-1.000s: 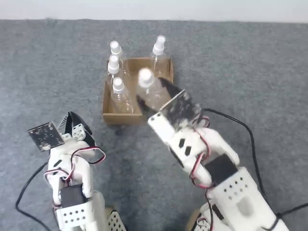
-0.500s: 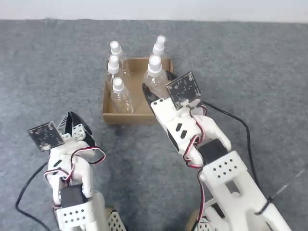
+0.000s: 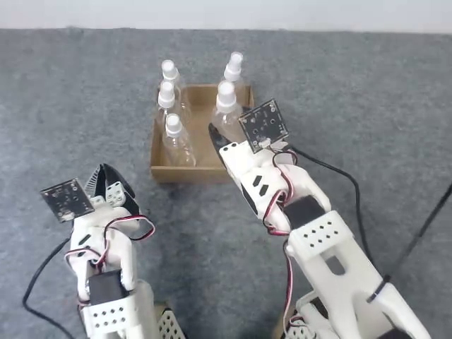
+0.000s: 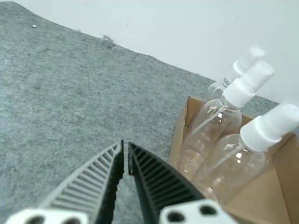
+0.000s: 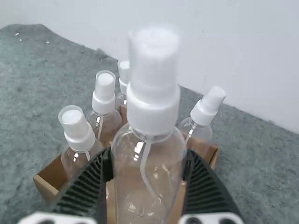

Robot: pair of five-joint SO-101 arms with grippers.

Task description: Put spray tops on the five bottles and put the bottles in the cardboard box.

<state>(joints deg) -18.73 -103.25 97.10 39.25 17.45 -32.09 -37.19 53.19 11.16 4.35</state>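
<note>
The cardboard box (image 3: 185, 173) sits at the middle back of the grey mat. Three capped clear bottles (image 3: 174, 134) stand along its left side, and another bottle (image 3: 233, 70) stands at its back right corner. My right gripper (image 3: 227, 131) is shut on a fifth bottle (image 3: 226, 106), held upright over the box's right half. In the right wrist view this bottle (image 5: 149, 154) sits between the fingers (image 5: 88, 186), above the box (image 5: 44, 179); I cannot tell whether it touches the floor. My left gripper (image 3: 106, 176) is shut and holds nothing, near the front left, short of the box (image 4: 180, 130).
A white wall runs behind the mat. A black cable (image 3: 367, 205) loops to the right of the right arm, and a dark line (image 3: 431, 219) crosses the right edge. Bare mat (image 3: 353, 85) lies on both sides of the box.
The right arm carried its bottle forward from a tilted pose to upright over the box's right half, then nearly stopped. The left arm has not moved.
</note>
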